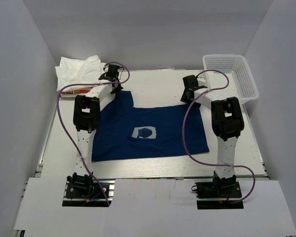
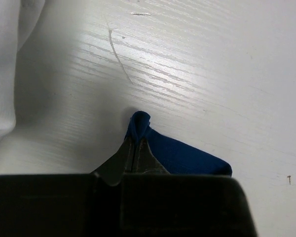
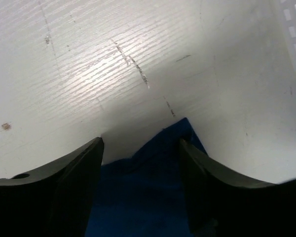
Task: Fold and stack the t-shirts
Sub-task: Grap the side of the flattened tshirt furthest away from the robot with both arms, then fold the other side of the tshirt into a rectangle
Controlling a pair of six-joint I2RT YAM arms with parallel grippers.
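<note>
**Left gripper (image 1: 110, 75) clamped, right gripper (image 1: 190, 88) gaping**

Top view: the navy tee (image 1: 118, 140) lies flat mid-table, grippers at its far corners. Left wrist: fingers (image 2: 114, 167) pinch a blue corner tuft. Right wrist: jaws straddle the other corner, apart. Seemingly the first fold's grasp; next, the right must pinch before both lift.
</note>
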